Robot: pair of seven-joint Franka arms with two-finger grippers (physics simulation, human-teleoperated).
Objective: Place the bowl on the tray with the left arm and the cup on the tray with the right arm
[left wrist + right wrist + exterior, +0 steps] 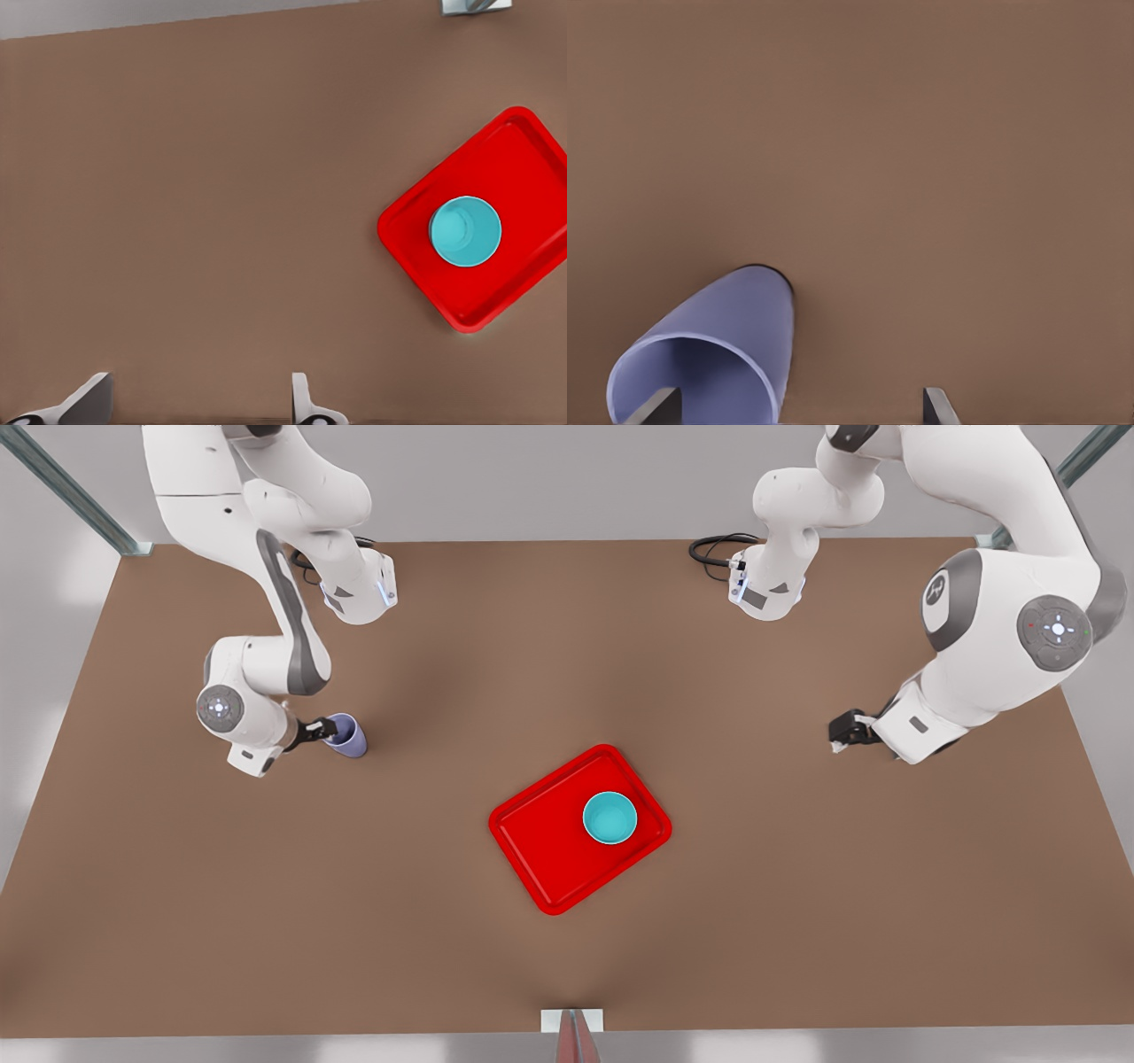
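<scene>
The teal bowl (609, 817) sits inside the red tray (540, 850), toward the corner on the front view's right, mid-table. Well off to that side, the left gripper (840, 737) hangs clear of the brown table (567, 957), its fingers (301, 400) spread wide with nothing between them; their tips are visible in its wrist view. On the front view's left, the right gripper (326, 731) is at the lavender cup (346, 736), one finger (656, 409) inside the rim and the other (939, 407) outside, well away from the wall, so there is no grip on it. The cup stands upright; its base is partly hidden.
</scene>
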